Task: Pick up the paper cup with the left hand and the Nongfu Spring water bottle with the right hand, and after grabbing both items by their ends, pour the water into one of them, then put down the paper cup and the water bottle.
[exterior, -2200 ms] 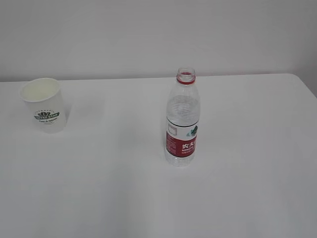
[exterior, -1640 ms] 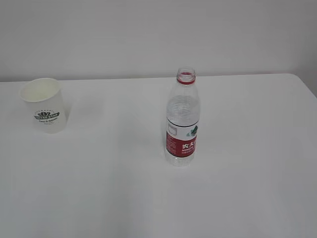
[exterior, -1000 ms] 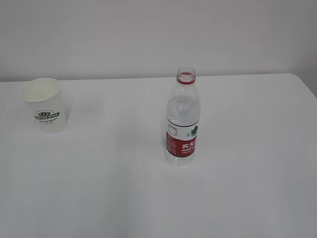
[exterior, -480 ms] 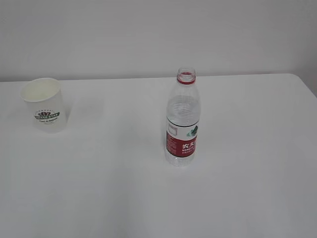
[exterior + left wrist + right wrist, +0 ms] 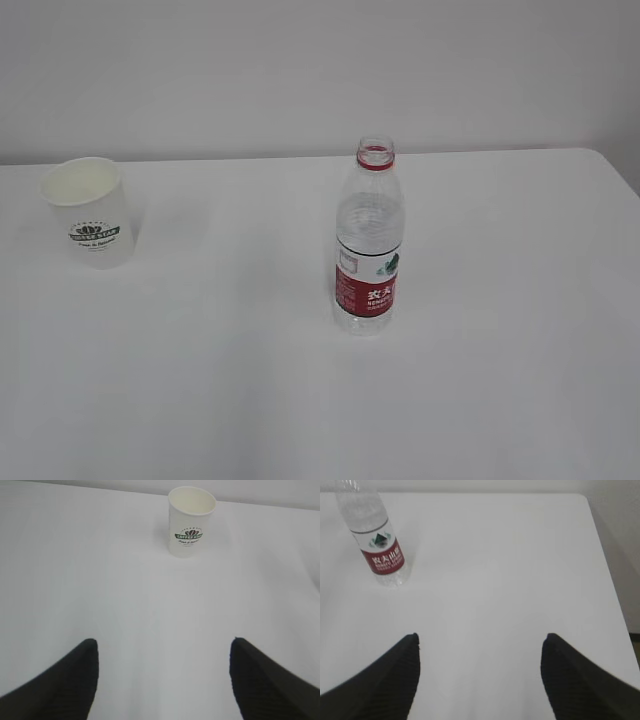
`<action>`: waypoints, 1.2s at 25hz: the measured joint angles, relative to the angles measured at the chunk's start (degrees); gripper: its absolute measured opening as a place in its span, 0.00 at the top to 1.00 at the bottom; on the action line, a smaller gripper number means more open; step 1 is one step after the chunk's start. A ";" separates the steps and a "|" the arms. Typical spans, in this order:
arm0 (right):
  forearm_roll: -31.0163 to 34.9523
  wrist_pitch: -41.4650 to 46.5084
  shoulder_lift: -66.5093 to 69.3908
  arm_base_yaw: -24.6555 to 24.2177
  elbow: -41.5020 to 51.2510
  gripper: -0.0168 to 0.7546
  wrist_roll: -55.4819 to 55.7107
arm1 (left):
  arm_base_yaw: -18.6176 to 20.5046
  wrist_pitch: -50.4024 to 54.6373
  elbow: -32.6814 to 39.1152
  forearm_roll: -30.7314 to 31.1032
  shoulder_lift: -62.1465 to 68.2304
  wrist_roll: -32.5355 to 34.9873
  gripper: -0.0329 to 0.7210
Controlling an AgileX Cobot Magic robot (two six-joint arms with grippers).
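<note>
The white paper cup (image 5: 90, 211) with a dark green logo stands upright at the table's far left; it also shows at the top of the left wrist view (image 5: 191, 521). The capless Nongfu Spring water bottle (image 5: 368, 245), clear with a red label and red neck ring, stands upright near the middle, holding clear water (image 5: 369, 225). My left gripper (image 5: 163, 642) is open, well short of the cup, with only bare table between its fingers. Open too, my right gripper (image 5: 480, 637) sits below and right of the bottle (image 5: 376, 542). Neither arm shows in the exterior view.
The white table (image 5: 500, 380) runs back to a pale wall. Its right edge (image 5: 612, 595) and far right corner show in the right wrist view.
</note>
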 joint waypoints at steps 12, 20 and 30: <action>7.70 -21.45 3.37 0.00 -0.98 0.24 -0.67 | 0.00 -15.26 -3.45 -1.69 6.37 0.00 0.24; 9.02 -31.36 13.21 0.00 -0.98 0.24 -5.84 | 0.00 -28.51 -4.87 -0.80 18.26 3.05 0.24; 12.88 -45.38 20.96 0.00 -0.98 0.24 -14.86 | -3.93 -46.02 -4.92 -2.05 30.11 3.55 0.24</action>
